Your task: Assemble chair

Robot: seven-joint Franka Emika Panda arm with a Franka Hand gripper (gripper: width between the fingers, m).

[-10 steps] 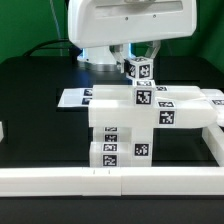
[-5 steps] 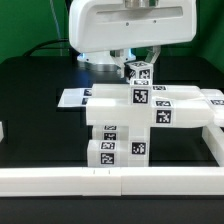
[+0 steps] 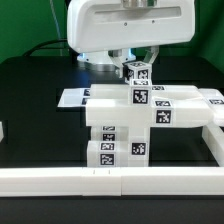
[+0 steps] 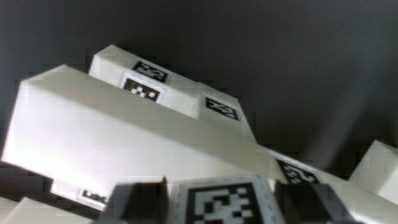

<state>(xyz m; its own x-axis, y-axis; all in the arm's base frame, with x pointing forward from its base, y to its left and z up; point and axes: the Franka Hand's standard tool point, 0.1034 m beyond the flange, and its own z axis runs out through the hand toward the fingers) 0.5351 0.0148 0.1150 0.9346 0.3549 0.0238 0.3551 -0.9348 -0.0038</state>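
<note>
Near edge: long plain white border rail (image 3: 110, 180) on black worktop (image 3: 40, 130). Behind it, centre: matte white chunky plastic chair (image 3: 130, 125), partly assembled; tagged blocks stacked, crosspiece spanning left-right. Far, atop stack: small tagged white cube part (image 3: 138, 71) under hand (image 4: 205, 195). Hand state: closed on the cube. Judgement: mid-assembly, further parts pending.

So besides the build there's a black table (image 3: 35, 100) under everything. A long white border rail (image 3: 60, 181) runs along its near edge, and another stretch of that rail (image 3: 212, 143) comes up the exterior view's right side, meeting it at the corner.
</note>
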